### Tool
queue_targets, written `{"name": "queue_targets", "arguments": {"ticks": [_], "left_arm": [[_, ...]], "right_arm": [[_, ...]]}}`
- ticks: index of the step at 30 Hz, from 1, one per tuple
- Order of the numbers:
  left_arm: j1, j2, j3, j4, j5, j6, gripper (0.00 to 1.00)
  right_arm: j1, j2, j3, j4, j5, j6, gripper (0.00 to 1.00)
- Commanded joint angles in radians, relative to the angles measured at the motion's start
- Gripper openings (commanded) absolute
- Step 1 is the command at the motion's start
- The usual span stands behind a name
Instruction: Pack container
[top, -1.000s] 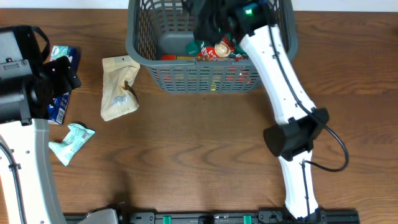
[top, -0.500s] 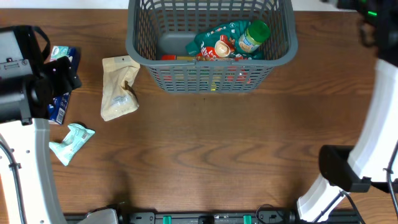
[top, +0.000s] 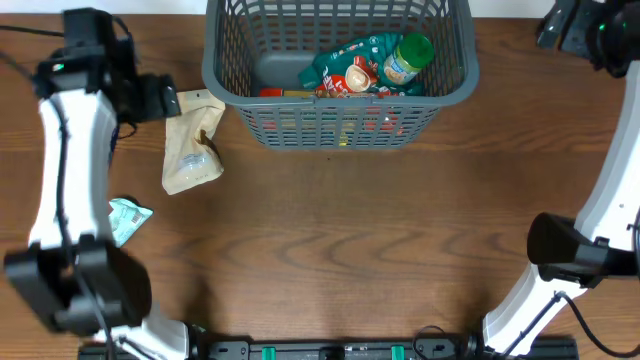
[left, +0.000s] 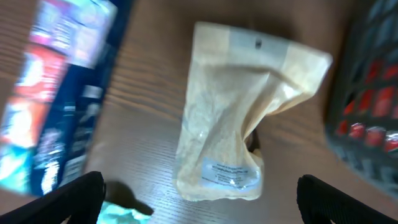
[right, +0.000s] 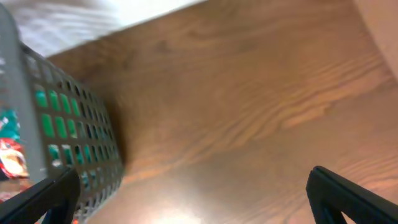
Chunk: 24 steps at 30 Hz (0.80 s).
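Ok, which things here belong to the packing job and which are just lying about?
Job: container, green-lidded jar and green packet already inside it; likely still to pack: tan pouch, mint packet, dark blue packet.
Not the job: wooden table, black rail at its near edge.

Two-armed robot: the left arm (top: 78, 130) and right arm (top: 612, 170) wear smooth white tubular shells, broken by bulky matt-black joint housings (top: 80, 290) at elbow and wrist. A thin black cable (top: 62, 200) runs along the left arm's white link. A small green light (top: 600, 19) glows on the right arm's black wrist block. Both wrist views show rounded black fingertips (left: 71, 198) in the lower corners.
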<state>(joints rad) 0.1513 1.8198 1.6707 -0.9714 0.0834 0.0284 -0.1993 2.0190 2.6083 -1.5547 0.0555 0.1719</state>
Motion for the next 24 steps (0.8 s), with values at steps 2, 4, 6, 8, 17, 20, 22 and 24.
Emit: {"name": "queue_targets", "arguments": {"ticks": [2,4,6,8,17,20,22,24], "left_arm": [[-0.012,0.096,0.002,-0.003,0.037,0.093,0.99],[-0.019,0.146,0.001,-0.003,0.038,0.102,0.99],[-0.029,0.193,0.001,-0.002,0.041,0.116,0.99],[-0.043,0.231,0.001,-0.002,0.040,0.134,0.99],[-0.092,0.332,0.001,0.029,0.040,0.147,0.99],[-0.091,0.360,0.001,0.037,0.040,0.146,0.99],[-0.091,0.378,0.001,0.040,0.039,0.146,0.99],[-0.091,0.393,0.001,0.043,0.039,0.143,0.99]], "right_arm": [[-0.005,0.011,-0.079,0.024,-0.012,-0.031,0.99],[-0.005,0.011,-0.117,0.040,-0.012,-0.032,0.99],[-0.005,0.011,-0.161,0.060,-0.012,-0.038,0.99],[-0.005,0.011,-0.197,0.079,-0.012,-0.051,0.99],[-0.003,0.011,-0.291,0.126,-0.011,-0.065,0.99],[-0.003,0.011,-0.296,0.124,-0.012,-0.077,0.99],[-0.003,0.011,-0.296,0.122,-0.011,-0.077,0.99],[-0.003,0.011,-0.296,0.122,-0.011,-0.077,0.99]]}}
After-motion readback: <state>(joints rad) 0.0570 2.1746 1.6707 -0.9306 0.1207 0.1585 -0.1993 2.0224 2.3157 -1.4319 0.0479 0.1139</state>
